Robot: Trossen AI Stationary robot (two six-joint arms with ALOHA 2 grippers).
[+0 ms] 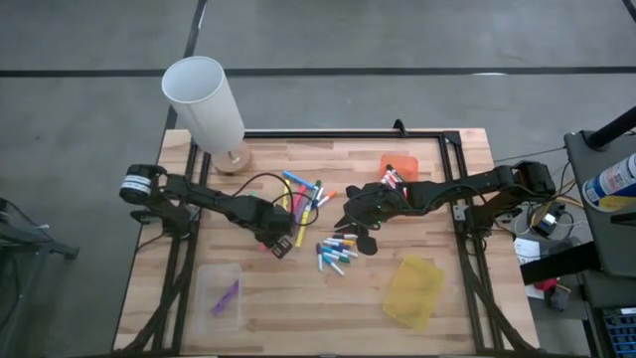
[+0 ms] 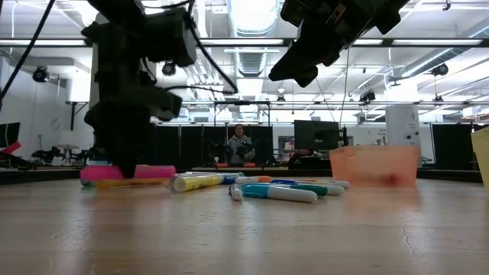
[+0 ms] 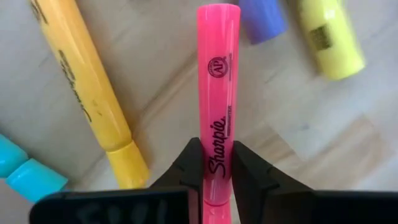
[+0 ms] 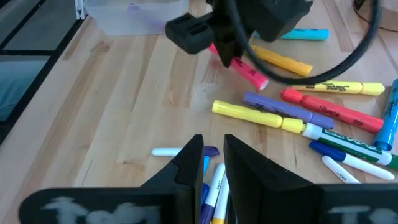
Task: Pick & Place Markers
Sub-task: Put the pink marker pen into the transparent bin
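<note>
Early stage: left claw (image 3: 216, 168) clamped on pink Sharpie highlighter (image 3: 217, 81), low at the counter (image 1: 298, 308). Right claw (image 4: 213, 163) nearly together, empty, above marker pile (image 1: 336, 254). Clear bin (image 1: 204, 288) holds one purple marker (image 1: 227, 296); most still loose.

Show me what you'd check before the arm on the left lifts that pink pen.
1. Left gripper jaws closed on the pink marker: ok.
2. Grip centred along the marker: not ok, it sits near one end.
3. Orange marker beside it clear of the jaws: ok.
4. Clear bin free to receive it, one purple marker inside: ok.
5. Right gripper apart from the left, over the loose pile: ok.
6. Right gripper holding anything: cannot tell.
</note>
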